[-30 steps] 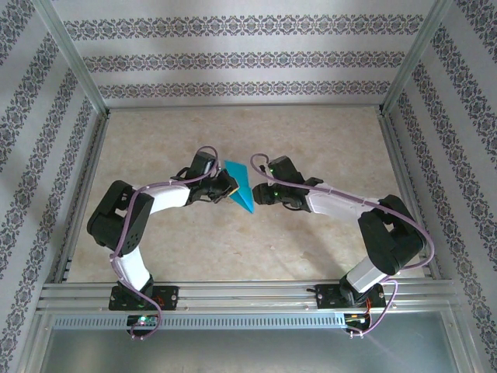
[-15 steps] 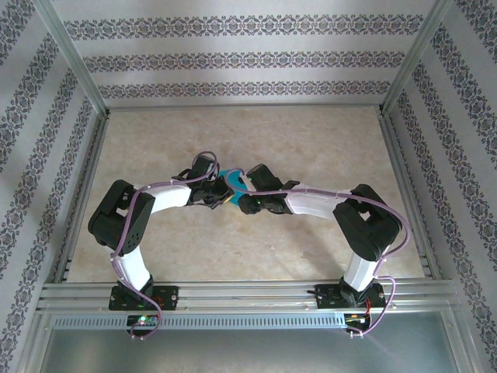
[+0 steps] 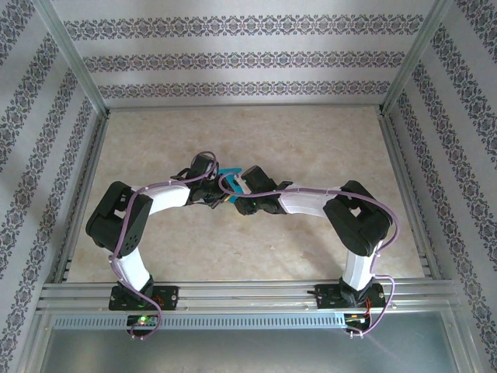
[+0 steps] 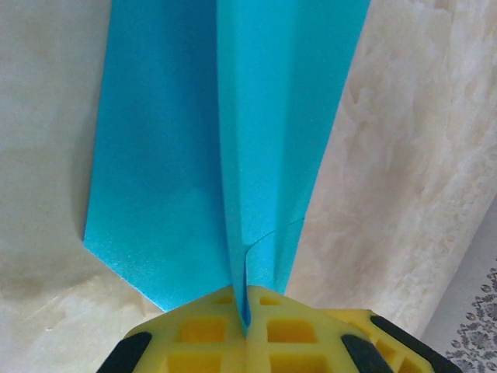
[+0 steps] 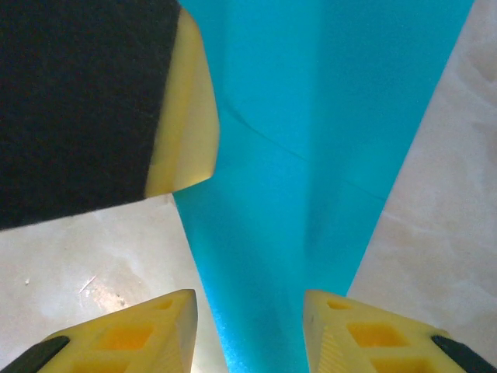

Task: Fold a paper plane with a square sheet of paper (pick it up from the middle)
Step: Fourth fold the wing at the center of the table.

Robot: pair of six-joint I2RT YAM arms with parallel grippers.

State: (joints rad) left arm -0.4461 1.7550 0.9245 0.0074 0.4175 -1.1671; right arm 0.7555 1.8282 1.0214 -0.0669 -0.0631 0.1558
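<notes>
The square sheet of paper is folded into a narrow teal paper plane point(image 4: 233, 132) with a centre crease. My left gripper point(image 4: 245, 315) is shut on the crease at the plane's near end, and the wings spread away from it above the table. In the right wrist view the plane point(image 5: 311, 116) runs between the yellow fingers of my right gripper point(image 5: 248, 315), which stand open on either side of it. From above, the left gripper point(image 3: 220, 194) and the right gripper point(image 3: 238, 193) meet at the table's middle, and just a corner of the plane point(image 3: 227, 171) shows.
One finger of the left gripper point(image 5: 182, 116) reaches into the right wrist view at upper left, close to the paper. The beige marbled table point(image 3: 311, 140) lies inside an aluminium frame point(image 3: 233, 291) with patterned walls around it.
My right arm has swung left until its gripper meets the left one over the paper. The plane, plain to see from above a second ago, is now mostly covered by the two grippers.
</notes>
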